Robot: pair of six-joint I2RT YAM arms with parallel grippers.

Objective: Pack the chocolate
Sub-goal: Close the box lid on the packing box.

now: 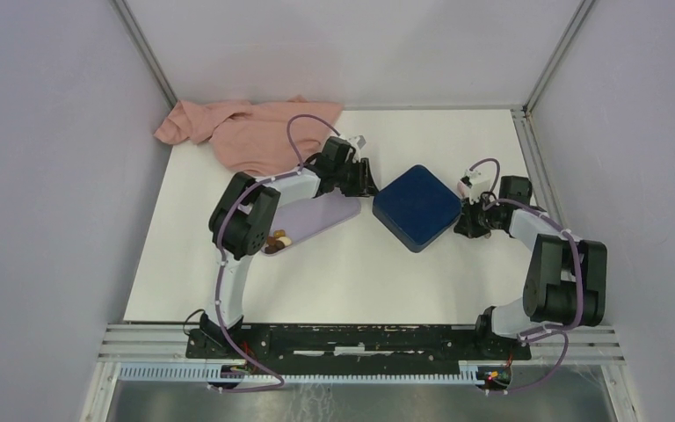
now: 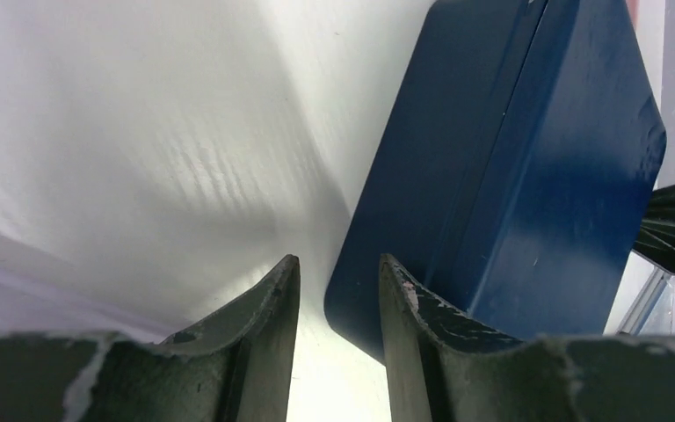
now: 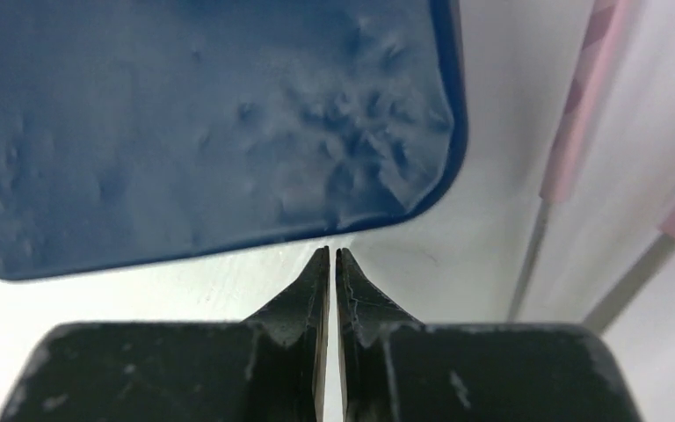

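The chocolate [image 1: 277,240] is a small heap of brown and cream pieces at the near end of the lilac tray [image 1: 321,214]. The dark blue box [image 1: 417,207] sits closed in the middle of the table, turned corner-on. My left gripper [image 1: 371,182] is at the box's left corner; in the left wrist view the gripper [image 2: 338,261] is open and empty, with the box [image 2: 527,176] just past its right finger. My right gripper [image 1: 463,223] is at the box's right side; in the right wrist view it [image 3: 331,251] is shut and empty, its tips almost at the box's edge [image 3: 185,114].
A pink cloth [image 1: 246,130] lies crumpled at the back left. The left arm reaches over the lilac tray. Grey walls enclose the table on three sides, and a black rail [image 1: 360,338] runs along the near edge.
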